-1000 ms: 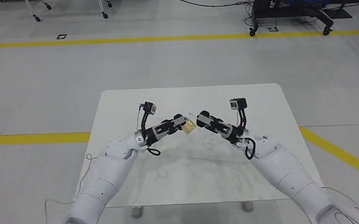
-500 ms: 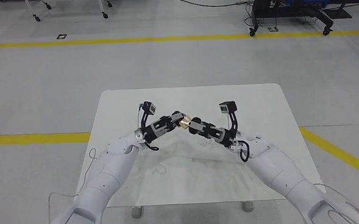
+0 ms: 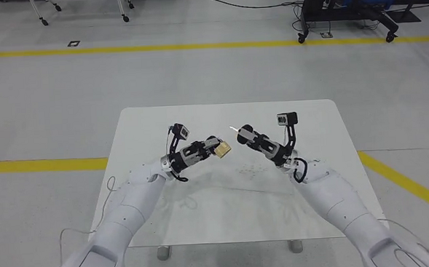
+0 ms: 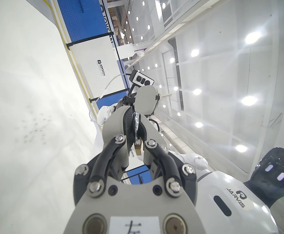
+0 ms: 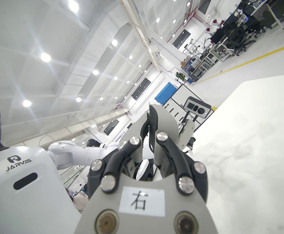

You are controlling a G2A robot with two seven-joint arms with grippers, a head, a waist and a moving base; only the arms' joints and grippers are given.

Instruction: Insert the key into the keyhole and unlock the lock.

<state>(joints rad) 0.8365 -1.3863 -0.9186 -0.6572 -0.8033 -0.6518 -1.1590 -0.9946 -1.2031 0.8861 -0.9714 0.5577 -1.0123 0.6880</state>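
Above the middle of the white table (image 3: 148, 122), my left gripper (image 3: 213, 146) is shut on the brass padlock (image 3: 222, 148). In the left wrist view a bit of the brass lock (image 4: 138, 149) shows between the closed fingers (image 4: 115, 124). My right gripper (image 3: 242, 133) hangs a short way to the right of the lock, shut on a thin pale key (image 3: 233, 129) whose tip points toward the lock. A small gap separates key and lock. In the right wrist view the pads (image 5: 153, 124) are pressed together and hide the key.
The table's far right corner (image 3: 323, 109) and front edge (image 3: 227, 238) border the work area. Faint scuff marks (image 3: 249, 172) lie on the tabletop under the arms. Yellow floor lines (image 3: 195, 45) and wheeled racks (image 3: 347, 17) lie beyond the table.
Half a second ago the right gripper was pressed against the lock. It has since drawn back to the right and upward with the key, leaving a gap. The left gripper shifted slightly.
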